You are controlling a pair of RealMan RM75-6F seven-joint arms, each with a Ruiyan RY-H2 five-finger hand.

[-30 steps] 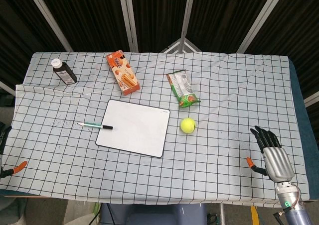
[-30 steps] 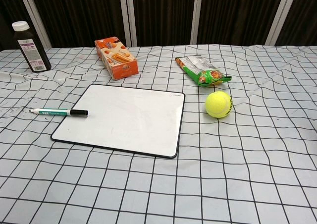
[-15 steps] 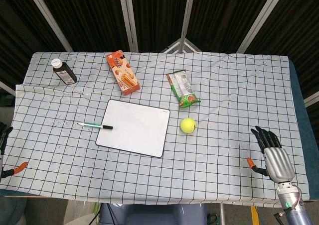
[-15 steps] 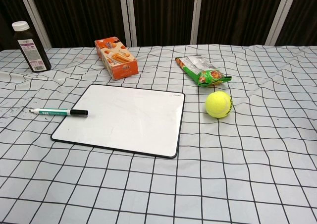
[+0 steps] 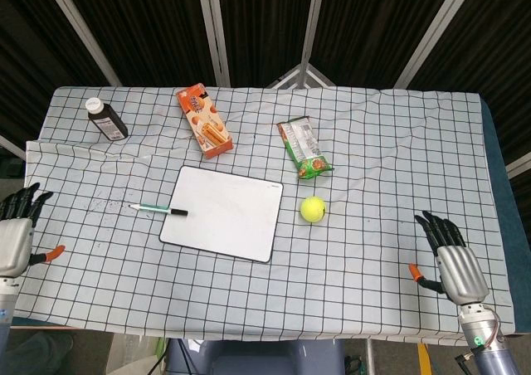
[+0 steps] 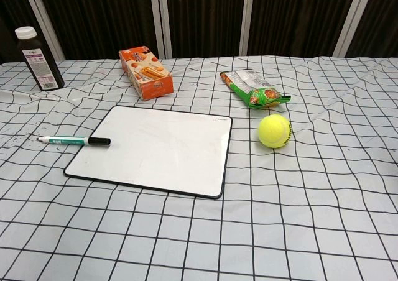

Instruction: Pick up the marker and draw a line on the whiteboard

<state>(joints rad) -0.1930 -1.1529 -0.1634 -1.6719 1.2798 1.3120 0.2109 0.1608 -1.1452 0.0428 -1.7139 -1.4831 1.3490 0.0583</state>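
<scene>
The marker (image 5: 158,209) is laid flat on the checked cloth (image 5: 373,159), long axis running left-right in the head view. Its black cap end points toward the whiteboard (image 5: 224,213) and overlaps the board's left edge; the white barrel end points away to the left. The same lie is seen in the chest view, marker (image 6: 73,141) with cap just over the whiteboard (image 6: 161,147) rim. The board surface is seen blank.

The left hand (image 5: 15,232) is seen at the left table edge, fingers spread, nothing held, well apart from the marker. It is partly cut off by the frame edge. The right hand (image 5: 450,259) is seen near the front right corner, fingers extended and apart, nothing held. Neither hand is shown in the chest view.

A tennis ball (image 5: 313,209) is placed just right of the board. A snack bag (image 5: 303,148), an orange box (image 5: 204,119) and a dark bottle (image 5: 105,118) are laid farther back. Label print on these is too small to be read.
</scene>
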